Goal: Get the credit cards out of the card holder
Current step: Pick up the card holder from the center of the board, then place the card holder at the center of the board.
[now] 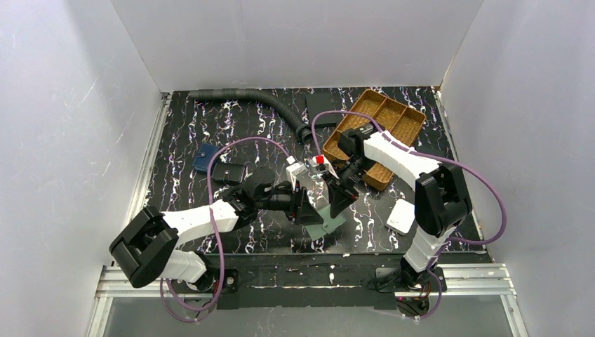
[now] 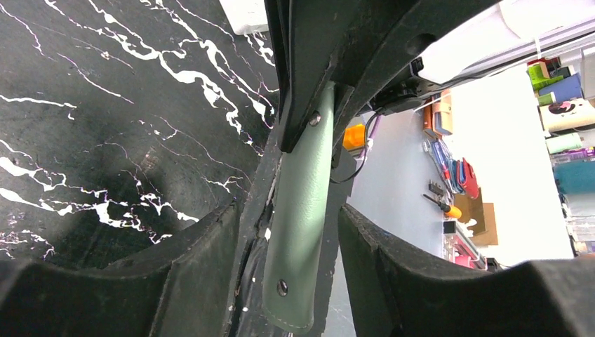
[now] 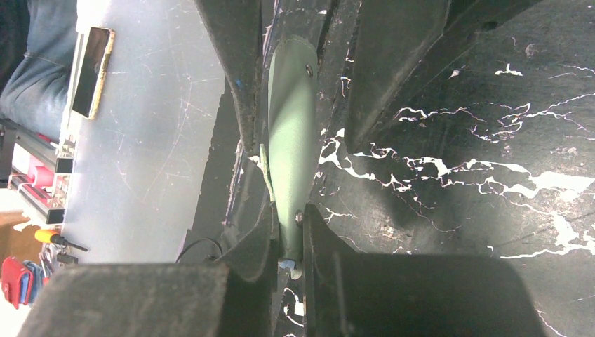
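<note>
The sage-green card holder (image 1: 331,223) is held on edge just above the table's near middle. My right gripper (image 1: 339,203) is shut on one end of it; in the right wrist view the gripper (image 3: 289,235) pinches the green leather (image 3: 289,126) by a snap rivet. My left gripper (image 1: 312,210) is at the other end. In the left wrist view the left gripper (image 2: 288,242) is open, and the holder (image 2: 305,196) hangs between its fingers (image 2: 210,246) with a gap on each side. No credit cards show.
A brown compartment tray (image 1: 403,119) lies at the back right, with a black ribbed hose (image 1: 252,98) and a black slab (image 1: 319,104) to its left. A navy pouch (image 1: 205,158) and a black flat piece (image 1: 228,173) lie at the left. A white box (image 1: 401,216) sits at the right.
</note>
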`<action>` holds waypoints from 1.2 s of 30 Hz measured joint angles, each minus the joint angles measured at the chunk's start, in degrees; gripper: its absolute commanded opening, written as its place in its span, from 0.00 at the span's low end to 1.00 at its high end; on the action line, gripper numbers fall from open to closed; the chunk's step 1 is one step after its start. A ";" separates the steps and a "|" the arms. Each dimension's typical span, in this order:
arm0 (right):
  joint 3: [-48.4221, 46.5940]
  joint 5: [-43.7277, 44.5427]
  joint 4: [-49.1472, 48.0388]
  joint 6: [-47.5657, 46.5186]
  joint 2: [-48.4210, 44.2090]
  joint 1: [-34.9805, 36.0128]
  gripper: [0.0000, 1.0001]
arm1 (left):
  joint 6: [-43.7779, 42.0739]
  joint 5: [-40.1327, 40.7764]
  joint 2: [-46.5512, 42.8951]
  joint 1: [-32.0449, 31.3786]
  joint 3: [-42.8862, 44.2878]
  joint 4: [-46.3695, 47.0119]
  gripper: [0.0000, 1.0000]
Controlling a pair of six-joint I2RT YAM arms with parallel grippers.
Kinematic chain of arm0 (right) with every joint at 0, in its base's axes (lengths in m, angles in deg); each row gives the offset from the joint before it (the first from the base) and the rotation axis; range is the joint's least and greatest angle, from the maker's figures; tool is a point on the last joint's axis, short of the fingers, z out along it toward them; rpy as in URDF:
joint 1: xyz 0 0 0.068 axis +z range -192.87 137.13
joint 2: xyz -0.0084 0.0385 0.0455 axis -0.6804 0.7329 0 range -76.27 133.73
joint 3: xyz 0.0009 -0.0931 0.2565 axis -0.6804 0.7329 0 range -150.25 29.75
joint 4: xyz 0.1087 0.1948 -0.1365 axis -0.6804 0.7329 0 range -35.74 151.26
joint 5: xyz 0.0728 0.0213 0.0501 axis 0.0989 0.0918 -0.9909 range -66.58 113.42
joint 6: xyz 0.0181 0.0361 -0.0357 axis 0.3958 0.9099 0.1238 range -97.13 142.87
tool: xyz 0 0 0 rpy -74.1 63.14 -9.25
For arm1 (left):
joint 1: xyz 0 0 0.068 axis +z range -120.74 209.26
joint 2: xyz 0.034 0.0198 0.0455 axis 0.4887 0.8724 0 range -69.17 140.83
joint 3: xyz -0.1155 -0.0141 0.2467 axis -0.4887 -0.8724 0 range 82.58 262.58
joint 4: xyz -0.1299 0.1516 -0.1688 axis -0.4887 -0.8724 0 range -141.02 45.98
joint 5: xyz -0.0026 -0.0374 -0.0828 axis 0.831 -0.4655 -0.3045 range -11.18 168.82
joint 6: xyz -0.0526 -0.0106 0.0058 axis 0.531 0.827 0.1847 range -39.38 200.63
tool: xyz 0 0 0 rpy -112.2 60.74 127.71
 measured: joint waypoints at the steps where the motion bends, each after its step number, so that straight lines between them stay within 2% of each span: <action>1: 0.00 -0.04 0.00 0.00 0.00 0.00 0.03 | 0.13 -0.11 0.15 0.00 0.00 0.04 0.51; 4: 0.00 -0.02 0.00 0.00 0.00 0.00 0.04 | 0.44 -0.35 0.70 0.00 0.00 0.13 0.51; 5: 0.00 -0.02 0.00 0.00 0.00 0.00 0.04 | 0.52 -0.37 0.83 0.00 0.00 0.13 0.46; 8: 0.00 0.00 0.00 0.00 -0.02 0.00 0.09 | 1.07 -0.57 0.90 0.00 0.00 0.17 0.03; 9: 0.02 0.20 -0.28 -0.02 -0.04 0.00 0.15 | 1.36 -0.96 0.92 0.00 0.04 0.33 0.00; 11: 0.07 0.33 -0.50 0.07 -0.04 -0.02 0.26 | 1.22 -1.57 0.92 -0.04 0.20 0.85 0.00; 14: 0.09 0.55 -0.55 1.07 -0.66 -0.37 0.59 | 1.95 -0.90 0.92 -0.17 0.20 1.20 0.00; 20: -4.04 4.90 -1.64 3.37 -6.91 -5.60 0.97 | 8.96 3.17 -1.57 0.24 -2.78 0.72 0.00; 24: -6.75 7.89 -5.46 0.61 -16.28 -8.02 0.98 | 17.88 6.27 -3.48 0.44 -4.39 0.42 0.00; 28: -6.58 3.96 -3.43 -7.63 -23.67 -6.45 0.96 | 27.26 7.65 -3.04 0.46 -3.98 0.33 0.00; 32: -3.30 0.83 -2.51 -11.30 -23.69 -1.79 0.88 | 32.13 7.34 -0.66 0.44 -0.66 0.02 0.00; 36: 2.25 2.62 -4.22 -10.84 -21.22 2.03 0.79 | 34.25 6.95 0.39 0.44 2.10 0.13 0.00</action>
